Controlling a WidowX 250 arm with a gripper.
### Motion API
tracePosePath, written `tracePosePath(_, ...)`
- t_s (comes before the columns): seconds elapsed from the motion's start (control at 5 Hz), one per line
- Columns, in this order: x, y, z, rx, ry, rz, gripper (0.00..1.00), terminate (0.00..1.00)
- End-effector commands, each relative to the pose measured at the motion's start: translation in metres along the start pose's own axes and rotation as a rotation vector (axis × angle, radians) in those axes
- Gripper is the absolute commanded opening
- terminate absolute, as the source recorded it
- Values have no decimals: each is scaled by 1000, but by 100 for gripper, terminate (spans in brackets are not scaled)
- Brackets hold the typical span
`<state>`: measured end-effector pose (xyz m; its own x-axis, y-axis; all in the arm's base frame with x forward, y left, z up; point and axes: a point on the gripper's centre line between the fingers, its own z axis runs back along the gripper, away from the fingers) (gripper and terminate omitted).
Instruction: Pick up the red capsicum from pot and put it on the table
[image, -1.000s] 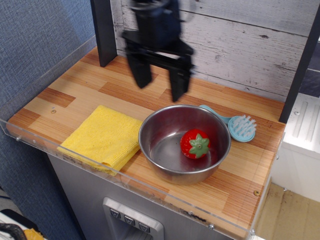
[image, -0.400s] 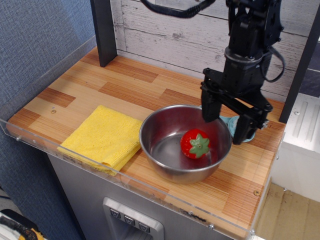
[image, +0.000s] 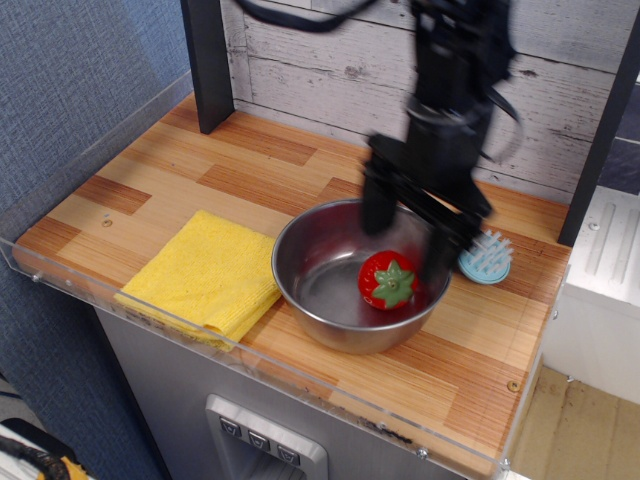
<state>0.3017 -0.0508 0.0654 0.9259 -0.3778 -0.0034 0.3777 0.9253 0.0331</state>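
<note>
Gripper (image: 407, 230): positioned over the far right part of the pot (image: 300, 262), jaws apart, one to each side of the space just above and behind the capsicum (image: 389, 281). The picture is motion-blurred at the arm, so whether either jaw touches the pot's rim or the fruit cannot be told. Judgement: the spread suits a descent to straddle the fruit; nothing is clamped at present.

Capsicum: lies inside the pot, on its floor toward the right wall, green cap facing up and forward. It is not lifted. Judgement: the pick-up step is in hand and not yet done. The fruit sits close to the wall, so the right jaw has little clearance there; a knock against the rim could shift the pot.

Pot: stands on the surface (image: 230, 160), its left rim touching or just overlapping the edge of the yellow cloth (image: 207, 272). A light-blue brush (image: 486, 257) lies just beside the pot at the right rear, partly hidden by the gripper.

Surface: striped wooden planks, bounded at front and left by a clear acrylic rim (image: 150, 325). Bare wood shows behind the cloth and in front of the pot to the right; either would, in my judgement, serve for setting the fruit down.

Room: whitewashed plank wall behind, a dark post (image: 209, 62) at rear left, blue textured panel at left.
</note>
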Motion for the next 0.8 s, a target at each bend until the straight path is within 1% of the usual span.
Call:
tracePosePath(0.0,-15,16,36,54,-107,3,100,0)
tracePosePath(0.2,-16,14,29,62,-105,2,100,0)
tracePosePath(0.4,-15,4,14,91,-103,-10,100,0)
tracePosePath(0.6,-13,0,0,92,-96,-21,100,0)
